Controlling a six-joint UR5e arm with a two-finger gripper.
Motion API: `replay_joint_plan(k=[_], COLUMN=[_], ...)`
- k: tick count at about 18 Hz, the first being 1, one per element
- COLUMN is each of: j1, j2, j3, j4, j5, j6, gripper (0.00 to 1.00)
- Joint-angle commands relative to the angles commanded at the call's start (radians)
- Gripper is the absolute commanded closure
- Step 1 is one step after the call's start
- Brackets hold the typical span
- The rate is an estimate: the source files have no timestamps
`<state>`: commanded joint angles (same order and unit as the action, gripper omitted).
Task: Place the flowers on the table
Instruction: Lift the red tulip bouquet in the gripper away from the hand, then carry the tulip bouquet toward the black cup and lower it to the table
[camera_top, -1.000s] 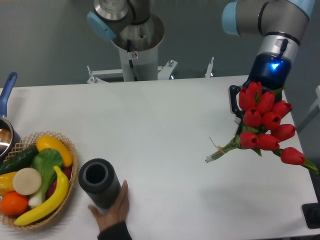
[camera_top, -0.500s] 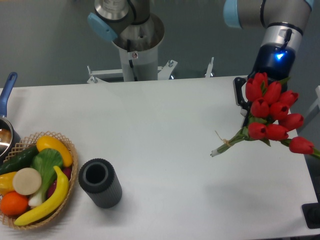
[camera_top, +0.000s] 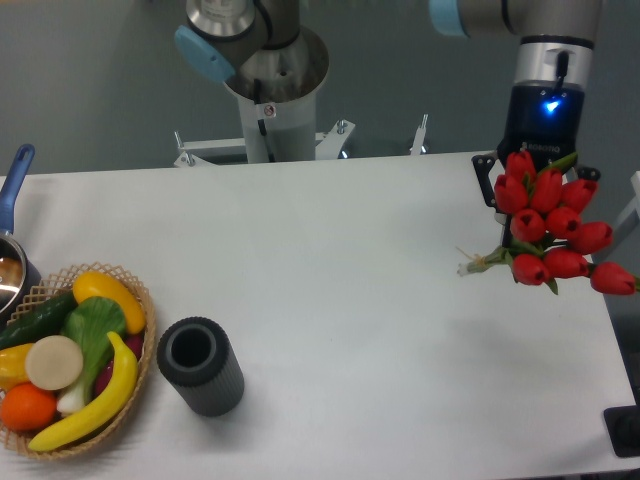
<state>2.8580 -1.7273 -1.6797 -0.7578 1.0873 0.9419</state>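
Fingers (camera_top: 512, 215) sit behind the flowers (camera_top: 548, 228), blooms hiding them, so their grip can't be told; stems poke left above the surface (camera_top: 330, 260).

The jaws are hidden behind the flowers (camera_top: 548, 225), so their grip cannot be judged; the red heads cluster in front of them and the stems point left, away from them, over the tabletop (camera_top: 330, 270). Well left of the jaws stands a dark cylinder (camera_top: 200, 366), and farther left a fruit basket (camera_top: 135, 385).
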Motion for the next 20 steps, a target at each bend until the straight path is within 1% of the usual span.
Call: replay_joint_plan(k=[2,4,7,11,13,15,18,20], j1=[-0.025,-0.074,-0.107,-0.176,-0.218,-0.249,-0.273,-0.304], j2=[-0.008,-0.015,-0.031,-0.08,-0.104,-0.129,-0.159,-0.19], j3=[-0.006,-0.018,-0.021,-0.011,-0.02,-0.02,-0.018,-0.012], j4=[0.0,0.002,-0.002,0.0,0.002,0.0,0.0,-0.002], j5=[0.074,0.182,0.291,0.433,0.514,0.566,0.62,0.678], j6=[0.003,0.008,0.012,0.011,0.012,0.011,0.012,0.012], gripper=[0.63,0.63,0.63,0.63,0.63,0.63,0.63,0.63])
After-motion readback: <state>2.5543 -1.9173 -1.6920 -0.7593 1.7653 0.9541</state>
